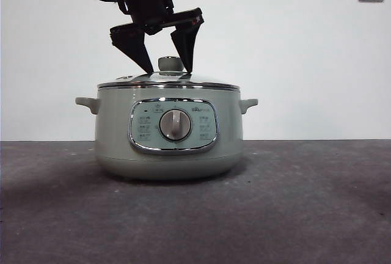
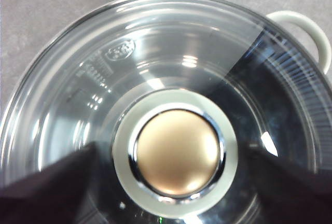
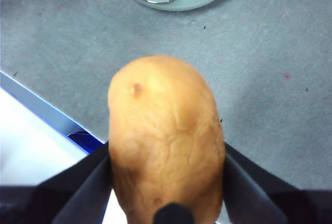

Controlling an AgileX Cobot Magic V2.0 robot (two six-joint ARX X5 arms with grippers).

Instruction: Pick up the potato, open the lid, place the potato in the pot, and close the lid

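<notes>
Your left gripper [image 1: 167,68] hangs directly over the pot [image 1: 166,132], jaws spread wide on either side of the lid [image 2: 155,105] knob, not touching it. The lid sits closed on the pot. Your right gripper [image 3: 167,182] clamps the potato [image 3: 165,146], held above the grey table [image 3: 270,79], away from the pot's front.

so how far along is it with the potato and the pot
Done: the right gripper is shut on the potato, held above the table short of the pot. In hand: the left gripper is open astride the knob of the lid, which sits on the pot. Left: grip and lift the lid, drop the potato in, close the lid.
</notes>
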